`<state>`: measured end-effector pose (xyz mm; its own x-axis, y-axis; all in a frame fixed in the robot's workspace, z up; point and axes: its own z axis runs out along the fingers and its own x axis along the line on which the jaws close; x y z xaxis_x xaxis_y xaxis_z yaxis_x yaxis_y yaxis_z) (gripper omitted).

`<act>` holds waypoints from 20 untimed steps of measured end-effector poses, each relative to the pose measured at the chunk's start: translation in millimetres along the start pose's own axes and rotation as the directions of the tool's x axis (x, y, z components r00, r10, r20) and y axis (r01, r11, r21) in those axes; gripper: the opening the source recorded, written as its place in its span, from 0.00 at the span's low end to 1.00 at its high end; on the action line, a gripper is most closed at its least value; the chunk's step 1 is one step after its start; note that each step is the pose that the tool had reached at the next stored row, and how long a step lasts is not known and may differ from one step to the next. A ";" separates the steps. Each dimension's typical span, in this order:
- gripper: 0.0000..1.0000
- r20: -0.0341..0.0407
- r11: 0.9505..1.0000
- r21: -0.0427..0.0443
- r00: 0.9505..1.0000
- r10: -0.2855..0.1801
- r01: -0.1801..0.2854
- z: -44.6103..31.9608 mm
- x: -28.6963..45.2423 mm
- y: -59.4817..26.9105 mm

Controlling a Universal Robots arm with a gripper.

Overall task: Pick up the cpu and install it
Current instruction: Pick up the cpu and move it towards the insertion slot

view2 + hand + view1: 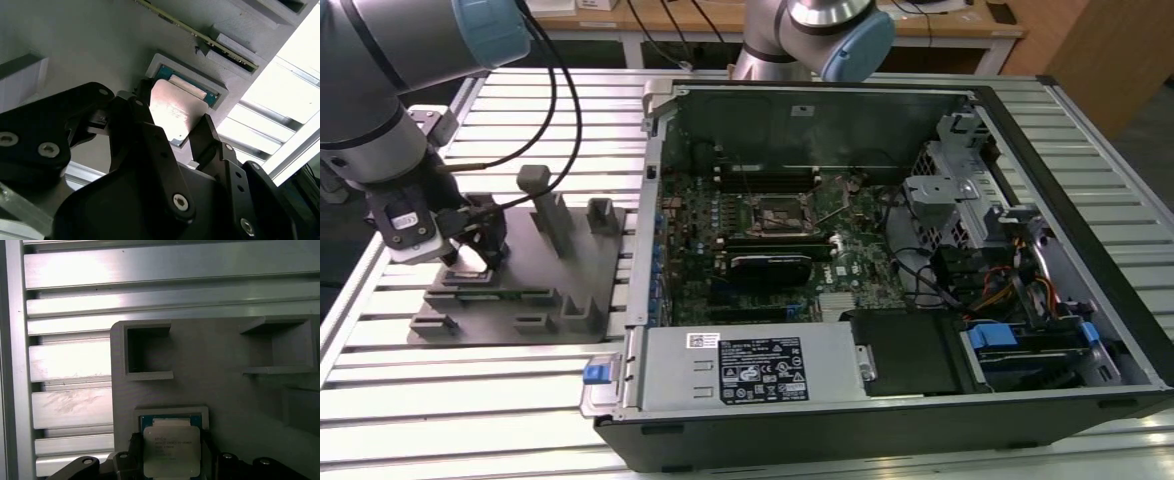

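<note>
Over the grey fixture (520, 270) on the worktop (480, 400), the pincer (174, 114) clamps the cpu (171, 450) at its nest, so pickup is underway and seating in the motherboard socket (781, 212) remains.

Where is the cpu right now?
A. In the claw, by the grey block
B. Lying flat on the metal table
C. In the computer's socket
A: the cpu sits in the claw, just off its pocket in the grey block, well away from the computer.
</note>
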<state>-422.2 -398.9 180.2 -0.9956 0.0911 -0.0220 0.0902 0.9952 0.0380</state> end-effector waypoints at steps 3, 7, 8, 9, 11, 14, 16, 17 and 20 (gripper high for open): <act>0.55 0.000 1.000 0.000 1.000 0.000 0.000 0.0 0.0 0.0; 0.55 0.000 1.000 0.000 1.000 0.000 0.000 -2.7 0.0 0.1; 0.55 0.000 1.000 0.000 1.000 0.000 0.000 -4.1 0.0 0.2; 0.55 0.000 1.000 0.000 1.000 0.000 0.000 -5.8 -0.1 0.3; 0.55 0.000 1.000 0.000 1.000 0.000 0.000 -9.6 -0.2 0.4; 0.55 0.000 1.000 0.000 1.000 0.000 0.000 -16.3 -0.3 0.7; 0.55 0.000 1.000 0.000 1.000 0.000 0.000 -21.8 -0.4 0.9; 0.55 0.000 1.000 0.000 1.000 0.000 0.000 -24.8 -0.5 1.0; 0.55 0.000 1.000 0.000 1.000 0.000 0.000 -34.5 -0.7 1.4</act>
<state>-422.2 -398.8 214.7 -0.9956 0.0906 -0.0220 0.0897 0.9952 0.0381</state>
